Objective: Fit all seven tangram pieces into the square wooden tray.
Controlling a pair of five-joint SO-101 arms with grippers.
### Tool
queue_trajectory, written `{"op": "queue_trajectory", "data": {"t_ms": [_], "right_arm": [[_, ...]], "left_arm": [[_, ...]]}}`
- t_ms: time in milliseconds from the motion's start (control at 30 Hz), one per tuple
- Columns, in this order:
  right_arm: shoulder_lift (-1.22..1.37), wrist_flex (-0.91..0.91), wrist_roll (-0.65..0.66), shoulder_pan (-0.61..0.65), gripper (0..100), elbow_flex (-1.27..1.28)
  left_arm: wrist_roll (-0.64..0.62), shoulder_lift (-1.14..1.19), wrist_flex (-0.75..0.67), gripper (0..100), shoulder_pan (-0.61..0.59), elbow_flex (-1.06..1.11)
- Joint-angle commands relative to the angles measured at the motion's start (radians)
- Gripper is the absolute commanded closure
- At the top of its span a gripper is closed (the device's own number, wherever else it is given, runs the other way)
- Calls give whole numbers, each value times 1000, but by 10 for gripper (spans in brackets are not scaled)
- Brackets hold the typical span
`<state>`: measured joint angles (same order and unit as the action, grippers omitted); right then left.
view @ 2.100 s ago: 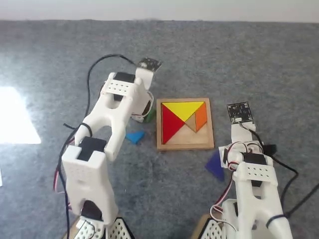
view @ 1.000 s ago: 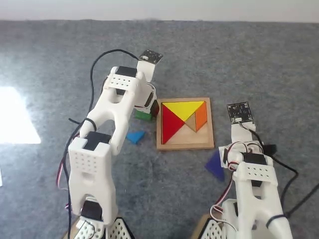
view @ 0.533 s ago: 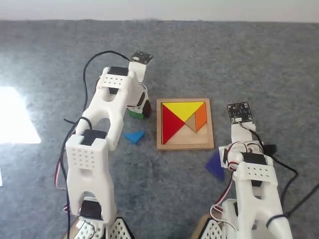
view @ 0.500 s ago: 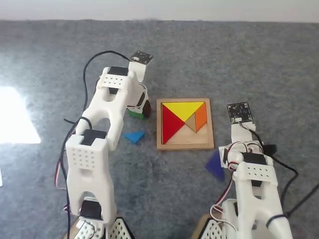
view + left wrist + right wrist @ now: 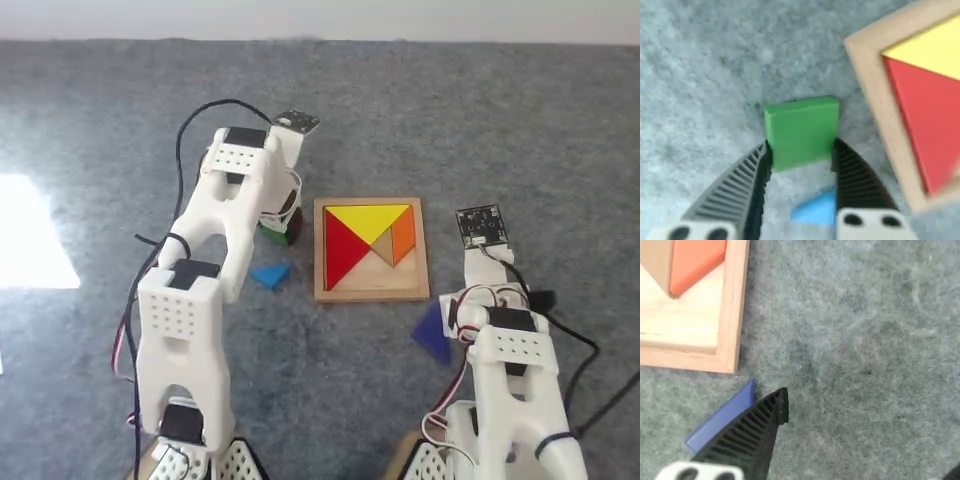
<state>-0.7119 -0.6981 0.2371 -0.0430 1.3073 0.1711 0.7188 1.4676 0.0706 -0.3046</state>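
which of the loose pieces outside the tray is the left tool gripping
The green piece, held on both sides by the left tool. The light blue triangle and the dark blue piece lie ungripped.

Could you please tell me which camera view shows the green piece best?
The left wrist view: the green piece sits in plain sight between the fingers of the left gripper, beside the tray. The high view shows just a sliver of it under that arm.
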Motion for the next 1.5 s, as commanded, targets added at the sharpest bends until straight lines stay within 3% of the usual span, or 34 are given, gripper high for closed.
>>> {"op": "queue_trajectory", "data": {"t_ms": [0,267,467,600,800,1000,1267,1467], "right_arm": [[-25,16,12,8,479,-5],[-28,16,12,8,479,-5],[-28,16,12,8,479,-5],[-28,16,12,8,479,-5],[-28,16,12,8,479,-5],[-28,16,12,8,479,-5],[-28,16,12,8,479,-5],[-28,16,12,8,479,-5]], "left_arm": [[6,5,57,951,5,-10],[5,-195,121,947,8,-5],[-17,-209,35,752,-3,-4],[9,-138,15,734,-5,-12],[9,57,-12,736,-2,-82],[8,144,101,805,-3,-194],[-21,112,100,949,-6,-196],[-21,-6,163,961,-2,-193]]}}
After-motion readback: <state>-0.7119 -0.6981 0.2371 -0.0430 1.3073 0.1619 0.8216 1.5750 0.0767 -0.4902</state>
